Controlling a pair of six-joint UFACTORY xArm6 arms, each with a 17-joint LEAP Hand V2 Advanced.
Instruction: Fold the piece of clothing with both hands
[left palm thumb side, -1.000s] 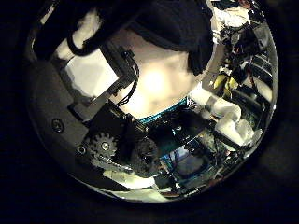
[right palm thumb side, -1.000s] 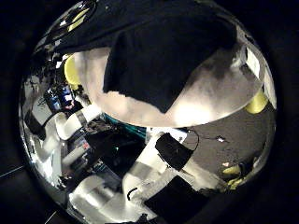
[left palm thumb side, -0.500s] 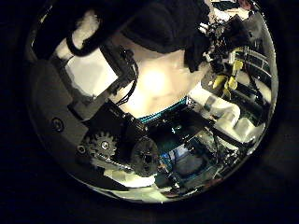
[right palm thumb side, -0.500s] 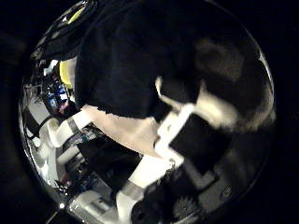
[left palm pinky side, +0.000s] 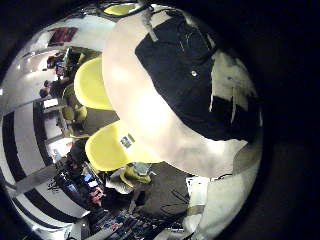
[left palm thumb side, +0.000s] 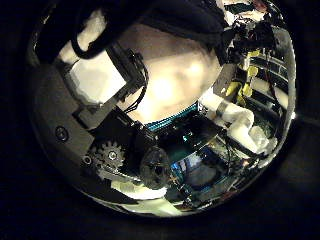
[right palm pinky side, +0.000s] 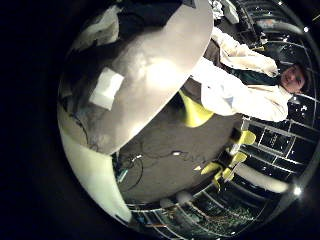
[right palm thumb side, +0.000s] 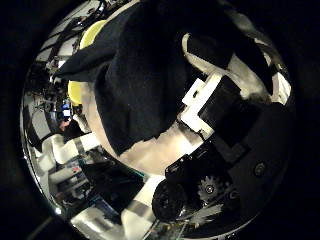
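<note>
My right hand (right palm thumb side: 215, 110) sits curled right on the dark garment (right palm thumb side: 150, 70) on the worktop (right palm thumb side: 150, 155); can't tell about my left hand (left palm thumb side: 110, 110).

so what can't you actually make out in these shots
- Black garment type and fold state: left little finger side palm view shows only a dark heap on the table.
- Right robot hand grip: its fingers cover the cloth in the right thumb side palm view.
- Left robot hand contact: garment cut off at that view's edge.

Bare tabletop (left palm pinky side: 150, 130) lies open beside the dark garment (left palm pinky side: 195, 75); yellow chairs (left palm pinky side: 92, 85) crowd its edge.
</note>
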